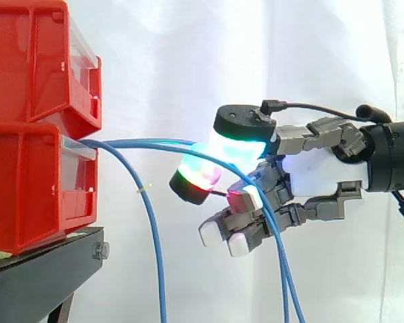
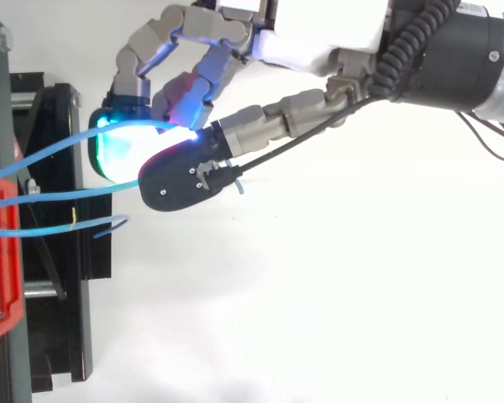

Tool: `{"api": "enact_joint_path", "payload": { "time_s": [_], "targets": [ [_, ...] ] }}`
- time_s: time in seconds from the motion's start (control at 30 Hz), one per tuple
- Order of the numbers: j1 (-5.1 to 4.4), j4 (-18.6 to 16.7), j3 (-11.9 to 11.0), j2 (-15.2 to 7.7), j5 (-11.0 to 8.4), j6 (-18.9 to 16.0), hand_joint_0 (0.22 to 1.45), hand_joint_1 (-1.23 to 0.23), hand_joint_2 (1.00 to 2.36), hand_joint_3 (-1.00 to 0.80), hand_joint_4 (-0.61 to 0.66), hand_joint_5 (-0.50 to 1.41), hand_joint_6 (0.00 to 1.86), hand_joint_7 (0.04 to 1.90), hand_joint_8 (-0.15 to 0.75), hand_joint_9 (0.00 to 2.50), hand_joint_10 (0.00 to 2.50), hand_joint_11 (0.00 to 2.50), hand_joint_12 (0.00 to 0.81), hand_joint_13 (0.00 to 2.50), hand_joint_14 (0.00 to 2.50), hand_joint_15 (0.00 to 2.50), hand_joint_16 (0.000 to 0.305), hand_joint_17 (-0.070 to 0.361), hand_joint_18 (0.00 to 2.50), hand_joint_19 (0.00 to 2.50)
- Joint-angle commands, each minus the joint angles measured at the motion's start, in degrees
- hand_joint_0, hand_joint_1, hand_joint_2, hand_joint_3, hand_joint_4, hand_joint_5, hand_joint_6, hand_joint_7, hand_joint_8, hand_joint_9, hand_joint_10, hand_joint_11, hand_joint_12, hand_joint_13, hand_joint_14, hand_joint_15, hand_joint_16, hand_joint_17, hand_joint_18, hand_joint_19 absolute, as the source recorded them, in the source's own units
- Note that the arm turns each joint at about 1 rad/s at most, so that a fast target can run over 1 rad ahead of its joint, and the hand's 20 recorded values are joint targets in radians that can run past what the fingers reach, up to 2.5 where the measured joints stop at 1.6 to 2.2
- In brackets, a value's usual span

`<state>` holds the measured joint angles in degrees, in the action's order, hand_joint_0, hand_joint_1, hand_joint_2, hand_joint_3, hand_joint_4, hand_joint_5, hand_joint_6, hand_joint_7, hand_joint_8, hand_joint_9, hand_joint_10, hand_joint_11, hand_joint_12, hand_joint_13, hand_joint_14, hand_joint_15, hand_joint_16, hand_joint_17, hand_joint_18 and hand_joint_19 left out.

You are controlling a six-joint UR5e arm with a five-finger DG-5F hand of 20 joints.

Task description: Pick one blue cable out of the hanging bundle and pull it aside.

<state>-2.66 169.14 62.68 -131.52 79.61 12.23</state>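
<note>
Several thin blue cables come out of the lower red bin (image 1: 27, 192) at the left. One blue cable (image 2: 59, 151) is drawn out to the right and runs into my hand (image 1: 316, 171), where it lies loose between the cyan-glowing pad (image 2: 118, 151) and the dark-backed thumb pad (image 2: 181, 180). Beyond the hand it drops down (image 1: 283, 269), with a second strand close beside it. Another blue cable (image 1: 153, 242) hangs straight down near the bins, apart from the hand. The remaining fingers (image 1: 232, 235) are curled below the pads.
Two red bins, the upper one (image 1: 34, 60) stacked on the lower, stand on a black stand (image 1: 40, 276) at the left. A small yellow tie (image 1: 143, 190) sits on the hanging cable. A white curtain hangs behind, with free room to the right and below.
</note>
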Motion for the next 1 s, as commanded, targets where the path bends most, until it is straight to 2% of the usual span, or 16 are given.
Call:
{"api": "enact_joint_path", "payload": {
  "time_s": [0.0, 0.1, 0.27, 0.4, 0.47, 0.5, 0.57, 0.63, 0.77, 0.83, 0.97],
  "targets": [
    [0.02, 1.2, 0.1, 0.1, 0.11, 0.1, 0.64, -0.8, 1.02, -0.15, -0.09, -0.12, 0.96, 0.89, 0.231, 1.11, 0.02, 0.92, 0.237, 0.77, 0.02, 0.47, 0.039, 0.088, 0.66, 0.52],
    [0.02, 1.5, 0.0, 0.1, 0.11, 0.1, 0.66, -0.82, 1.02, -0.15, -0.12, -0.13, 0.96, 0.9, 0.223, 1.1, 0.02, 0.92, 0.238, 0.77, 0.02, 0.47, 0.039, 0.088, 0.67, 0.51],
    [0.02, 1.5, 0.1, 0.1, 0.11, 0.1, 0.73, -0.87, 1.02, -0.27, -0.18, -0.14, 0.97, 0.9, 0.195, 1.07, 0.02, 0.92, 0.226, 0.74, 0.02, 0.45, 0.039, 0.087, 0.66, 0.48],
    [0.11, 1.5, 0.1, 0.1, 0.11, 0.1, 0.79, -0.91, 1.0, -0.45, -0.24, -0.14, 0.96, 1.0, 0.184, 1.07, 0.02, 0.91, 0.215, 0.74, 0.02, 0.45, 0.036, 0.082, 0.65, 0.47],
    [0.11, 1.5, 0.1, 0.1, 0.11, 0.1, 0.81, -0.92, 1.0, -0.46, -0.28, -0.13, 0.96, 1.06, 0.174, 1.07, 0.02, 0.91, 0.214, 0.74, 0.02, 0.45, 0.036, 0.08, 0.64, 0.46],
    [0.11, 1.5, 0.0, 0.1, 0.11, 0.1, 0.82, -0.92, 1.0, -0.46, -0.29, -0.13, 0.96, 1.15, 0.17, 1.07, 0.02, 0.9, 0.21, 0.75, 0.02, 0.45, 0.035, 0.078, 0.65, 0.47],
    [0.2, 1.5, 0.0, 0.1, 0.11, 0.0, 0.83, -0.91, 1.0, -0.48, -0.32, -0.13, 0.97, 1.13, 0.169, 1.07, 0.02, 0.89, 0.208, 0.75, 0.02, 0.45, 0.034, 0.077, 0.64, 0.47],
    [0.29, 1.5, 0.1, 0.1, 0.11, 0.0, 0.8, -0.92, 1.0, -0.5, -0.3, -0.14, 0.97, 1.01, 0.168, 1.07, 0.02, 0.89, 0.207, 0.75, 0.02, 0.45, 0.034, 0.076, 0.66, 0.45],
    [0.29, 1.5, 0.0, 0.1, 0.11, 0.0, 0.73, -0.96, 1.0, -0.5, -0.19, -0.13, 0.96, 0.91, 0.167, 1.07, 0.02, 0.9, 0.207, 0.75, 0.02, 0.44, 0.034, 0.076, 0.67, 0.43],
    [0.29, 1.5, 0.0, 0.2, 0.11, 0.0, 0.65, -1.02, 1.0, -0.5, -0.12, -0.12, 0.95, 0.83, 0.166, 1.07, 0.02, 0.89, 0.208, 0.75, 0.02, 0.45, 0.034, 0.078, 0.66, 0.44],
    [0.29, 1.5, 0.1, 0.1, 0.11, -0.1, 0.55, -1.06, 1.0, -0.5, -0.06, -0.12, 0.94, 0.82, 0.174, 1.06, 0.02, 0.89, 0.219, 0.75, 0.02, 0.46, 0.038, 0.085, 0.65, 0.44]
  ]
}}
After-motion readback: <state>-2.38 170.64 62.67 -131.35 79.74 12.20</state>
